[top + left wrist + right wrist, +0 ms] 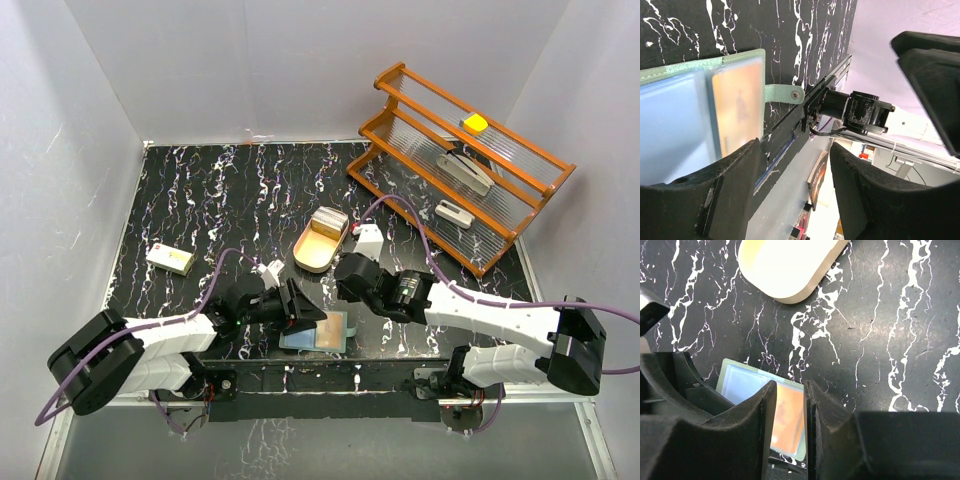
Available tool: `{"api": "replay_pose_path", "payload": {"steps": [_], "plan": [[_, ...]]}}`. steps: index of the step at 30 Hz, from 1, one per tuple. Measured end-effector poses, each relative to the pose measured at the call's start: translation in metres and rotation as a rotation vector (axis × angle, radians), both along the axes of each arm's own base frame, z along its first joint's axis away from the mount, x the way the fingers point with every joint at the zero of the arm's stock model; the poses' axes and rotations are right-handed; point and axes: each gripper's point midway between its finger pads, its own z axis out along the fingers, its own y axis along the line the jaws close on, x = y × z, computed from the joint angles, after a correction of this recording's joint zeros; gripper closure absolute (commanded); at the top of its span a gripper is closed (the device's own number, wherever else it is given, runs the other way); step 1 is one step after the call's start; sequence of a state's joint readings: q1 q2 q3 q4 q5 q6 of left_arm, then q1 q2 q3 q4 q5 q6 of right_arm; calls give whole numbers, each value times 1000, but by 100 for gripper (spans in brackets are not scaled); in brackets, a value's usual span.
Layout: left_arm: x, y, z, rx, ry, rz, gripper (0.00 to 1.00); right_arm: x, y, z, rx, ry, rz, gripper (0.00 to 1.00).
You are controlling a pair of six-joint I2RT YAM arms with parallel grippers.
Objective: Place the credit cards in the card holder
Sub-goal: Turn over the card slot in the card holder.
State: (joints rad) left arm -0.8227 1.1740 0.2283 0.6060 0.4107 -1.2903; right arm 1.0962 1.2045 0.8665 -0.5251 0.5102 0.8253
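Top external view: the teal-green bifold card holder [318, 332] lies open and flat on the black white-veined table [200, 200], close to its near edge and between my two arms. My left gripper [300, 314] sits at the holder's left side, and my right gripper [345, 285] hangs just above its far right corner. Left wrist view: my left gripper [795, 165] has its fingers [725, 195] spread wide with nothing between them, and one finger overlaps the holder [700, 62] at its near edge. I cannot tell whether that finger presses on it. One orange-tan plastic card [737, 110] lies beside the pale blue-grey pocket, next to the snap tab [785, 93]. Right wrist view: my right fingers [760, 430] stand narrowly apart and pinch nothing. Through the gap I see the orange-tan plastic card [790, 410] lying in the holder [740, 380] below. The oval tan wooden tray [305, 255] stands just beyond the holder, apart from it, with grey-white cards [328, 218] at its far end. An orange slatted rack [420, 110] stands at the far right, and a cream box [170, 259] lies well to the left.
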Motion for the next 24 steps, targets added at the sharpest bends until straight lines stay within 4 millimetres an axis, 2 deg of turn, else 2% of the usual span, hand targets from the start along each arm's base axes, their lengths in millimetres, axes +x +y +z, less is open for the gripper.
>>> {"api": "replay_pose_path", "payload": {"steps": [11, 16, 19, 20, 21, 22, 24], "plan": [[-4, 8, 2, 35, -60, -14, 42, 16, 4, 21, -108, -78, 89, 53], [-1, 20, 12, 107, -145, -5, 38, 44, 10, 26, -196, -98, 133, 48], [4, 29, 22, 162, -200, 7, 34, 68, 9, 28, -249, -108, 139, 44], [4, 32, 25, 178, -216, 9, 24, 77, 8, 29, -271, -112, 141, 41], [6, 35, 29, 195, -231, 15, 8, 85, 7, 30, -291, -118, 144, 39], [7, 38, 32, 210, -249, 17, 2, 93, 7, 31, -311, -124, 150, 38], [9, 43, 37, 236, -275, 24, 1, 108, 9, 32, -352, -138, 165, 37]]}}
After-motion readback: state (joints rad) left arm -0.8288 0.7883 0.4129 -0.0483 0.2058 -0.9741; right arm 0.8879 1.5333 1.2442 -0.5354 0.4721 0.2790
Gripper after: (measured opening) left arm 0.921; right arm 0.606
